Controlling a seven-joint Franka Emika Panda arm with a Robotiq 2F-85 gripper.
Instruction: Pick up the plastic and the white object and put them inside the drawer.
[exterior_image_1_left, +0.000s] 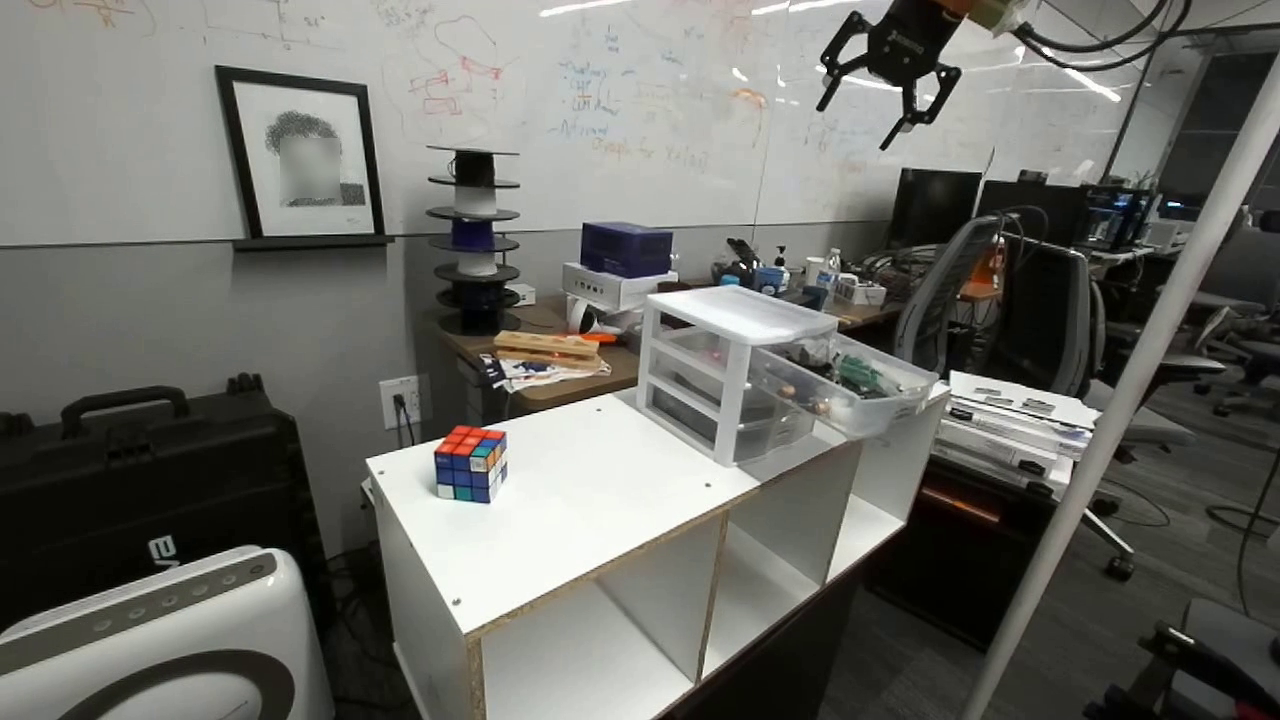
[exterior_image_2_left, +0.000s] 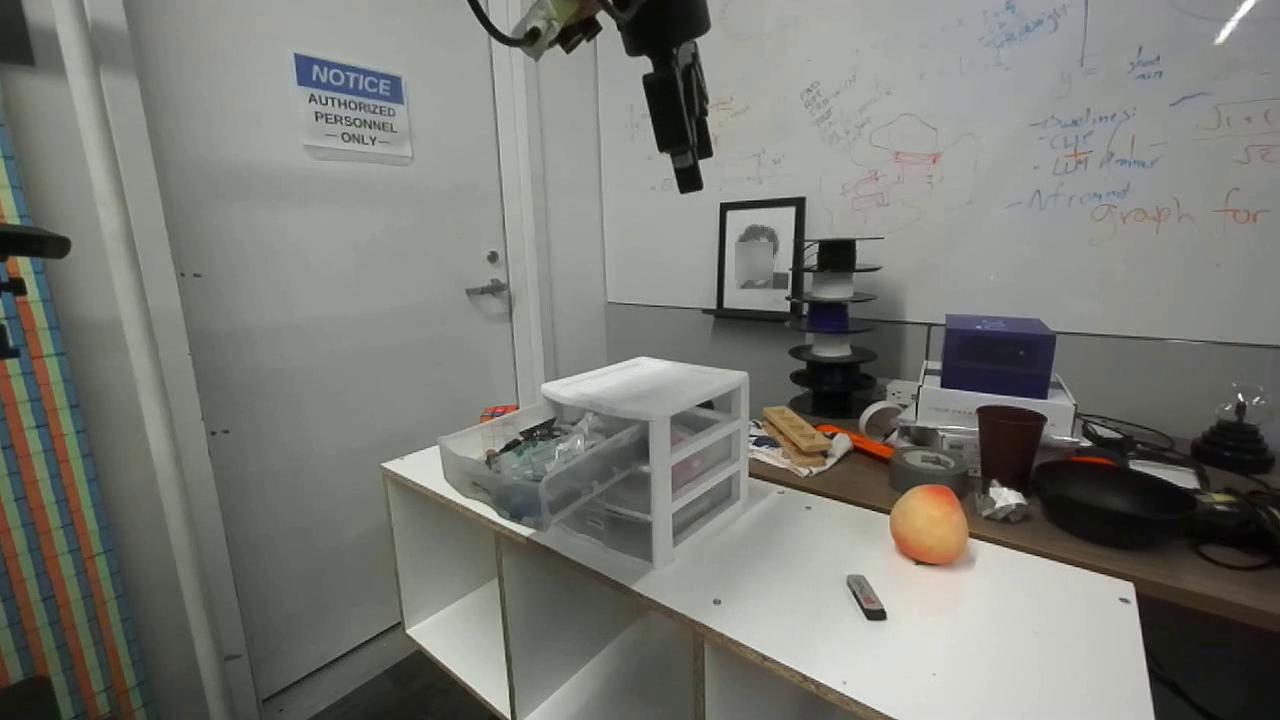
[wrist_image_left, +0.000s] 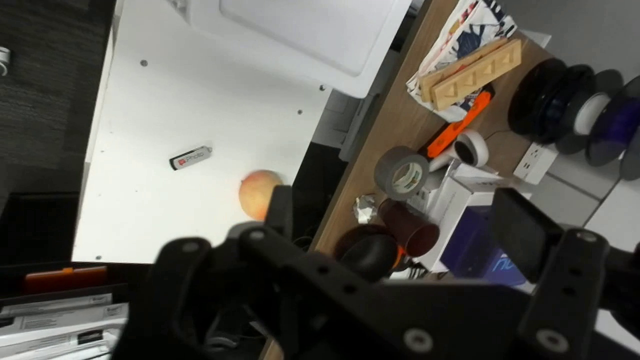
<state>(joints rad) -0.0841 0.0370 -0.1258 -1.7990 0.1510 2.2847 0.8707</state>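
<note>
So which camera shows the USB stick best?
The wrist view: the USB stick looks biggest there, its lettering facing the camera. An exterior view shows the USB stick smaller, lettering unreadable; no further view shows it.

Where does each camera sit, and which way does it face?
In an exterior view: raised, on the open side of the cabinet, Rubik's cube end, facing the drawer unit and whiteboard; open gripper, upper right.
In an exterior view: same side, peach end, facing the drawer unit and door; gripper at top.
Wrist view: above, looking down on cabinet and desk; gripper fingers spread, low in frame.
Shared: pulled-out top drawer in both exterior views; peach in the wrist view and an exterior view.
</note>
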